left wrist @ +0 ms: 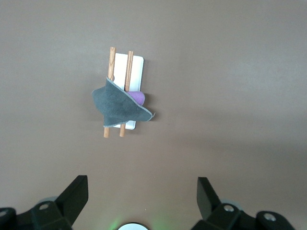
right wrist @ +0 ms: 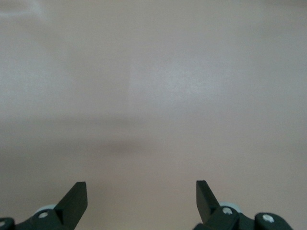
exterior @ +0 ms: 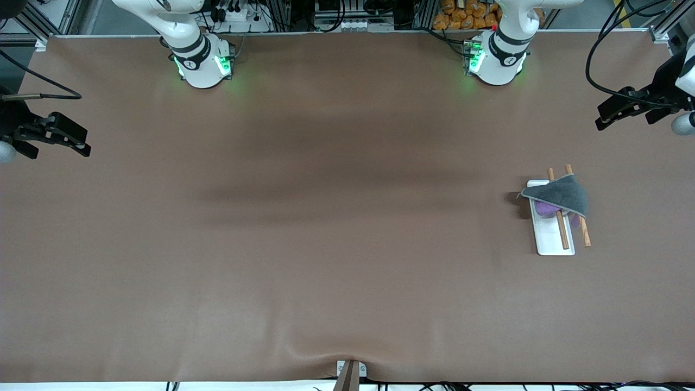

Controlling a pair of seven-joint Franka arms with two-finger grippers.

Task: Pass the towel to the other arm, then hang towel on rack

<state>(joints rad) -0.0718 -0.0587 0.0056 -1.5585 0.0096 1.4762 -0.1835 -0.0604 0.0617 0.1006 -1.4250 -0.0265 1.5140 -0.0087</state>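
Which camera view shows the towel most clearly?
The left wrist view: the towel fills more of the picture, draped grey face up over the rack. The front view shows it smaller; the right wrist view shows only bare table.

A broad brown worktop (exterior: 326, 244) fills the scene, softly lit with faint dark shadow bands across its middle. Along its top edge run aluminium frame rails (exterior: 49, 16), black cables (exterior: 608, 49) and orange packets (exterior: 467, 13).
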